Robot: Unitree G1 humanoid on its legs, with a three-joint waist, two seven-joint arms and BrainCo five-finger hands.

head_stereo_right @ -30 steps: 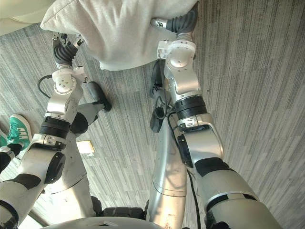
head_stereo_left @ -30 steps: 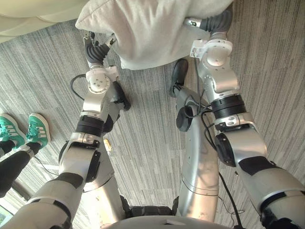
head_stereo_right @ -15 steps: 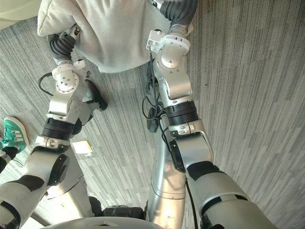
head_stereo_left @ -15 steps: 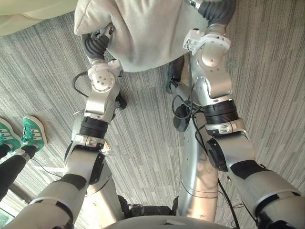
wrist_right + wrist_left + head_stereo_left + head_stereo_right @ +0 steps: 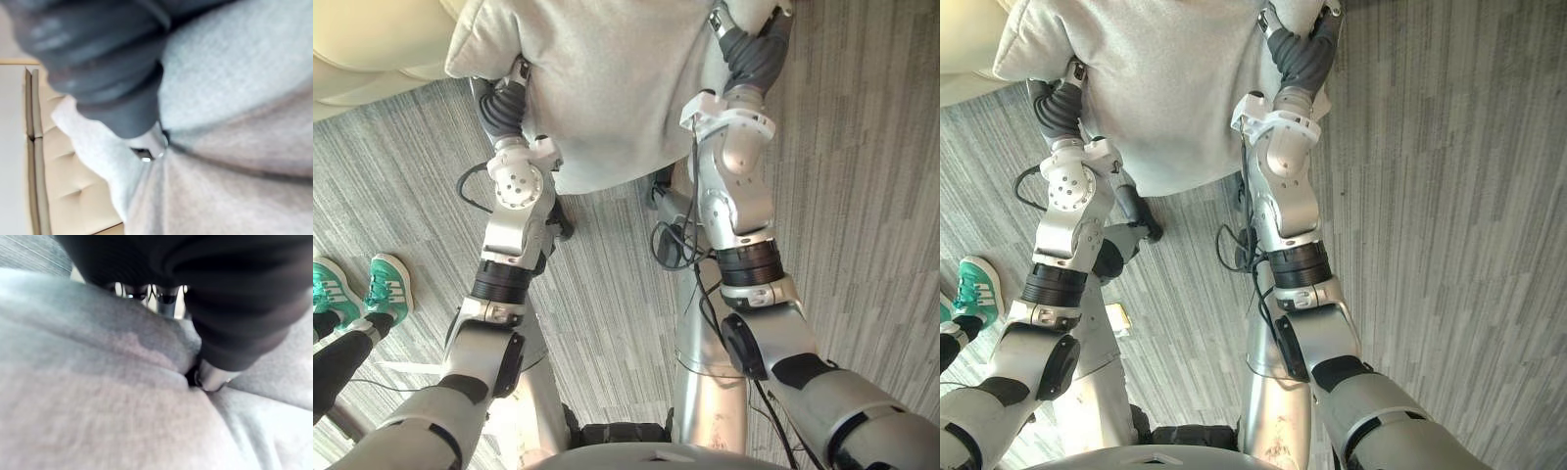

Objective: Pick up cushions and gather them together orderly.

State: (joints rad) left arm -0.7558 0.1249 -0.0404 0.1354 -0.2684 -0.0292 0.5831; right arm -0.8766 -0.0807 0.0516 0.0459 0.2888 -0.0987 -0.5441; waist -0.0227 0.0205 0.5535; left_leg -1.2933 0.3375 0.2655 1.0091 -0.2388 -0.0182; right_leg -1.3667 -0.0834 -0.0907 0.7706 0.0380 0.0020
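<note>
Light-grey fabric cushion (image 5: 607, 88), between left hand (image 5: 504, 103) and right hand (image 5: 752, 54), carried farther toward cream tufted sofa (image 5: 362, 44); fingers of both hands closed on it; placement pending.

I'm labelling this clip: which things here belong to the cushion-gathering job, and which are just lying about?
Job: grey cushion, between the left hand and right hand.
Lying about: cream sofa, a person's green shoes, grey carpet.

Grey striped carpet (image 5: 871, 196) covers the floor; cream tufted sofa (image 5: 372, 39) at 10 to 11 o'clock, brightly lit along its edge.
</note>
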